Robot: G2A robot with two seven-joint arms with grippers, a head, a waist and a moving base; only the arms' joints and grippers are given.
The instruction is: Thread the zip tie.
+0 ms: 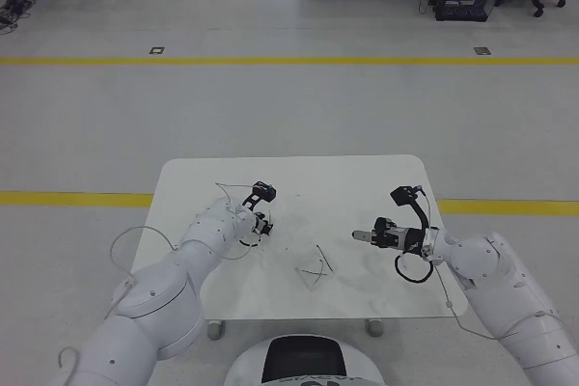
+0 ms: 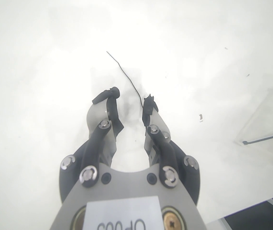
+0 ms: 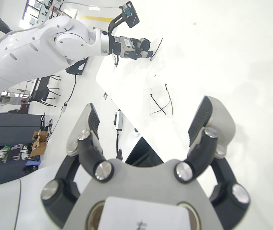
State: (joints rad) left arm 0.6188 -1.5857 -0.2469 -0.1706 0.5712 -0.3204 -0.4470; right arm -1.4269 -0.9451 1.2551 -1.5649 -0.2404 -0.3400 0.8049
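Where the table (image 1: 367, 183) edge runs closest to the robot, a clear tray (image 3: 148, 92) lies flat. It holds three spare zip ties (image 3: 158, 107): two crossed, one curved just beside them.

Next out, right gripper (image 3: 148, 102): jaws spread wide, empty. It hangs above the table on the right side, a bit beyond the tray, pointing across toward the other arm.

Left gripper (image 2: 131, 96): on the left side, well apart from the right one, tips low near the tabletop. The tray sits between the two grippers and nearer the robot than either. Jaws stand narrowly apart, with a clear gap between them and black tape on both tips.

The task's zip tie (image 2: 124, 72) is a thin black strip. One end touches the inner edge of one taped fingertip (image 2: 150, 105); the rest runs away from the gripper over the table toward the far side. It is not pinched between both fingers. Can't tell whether that end is stuck to the tape or only resting against it, or whether the strip lies flat or is lifted.
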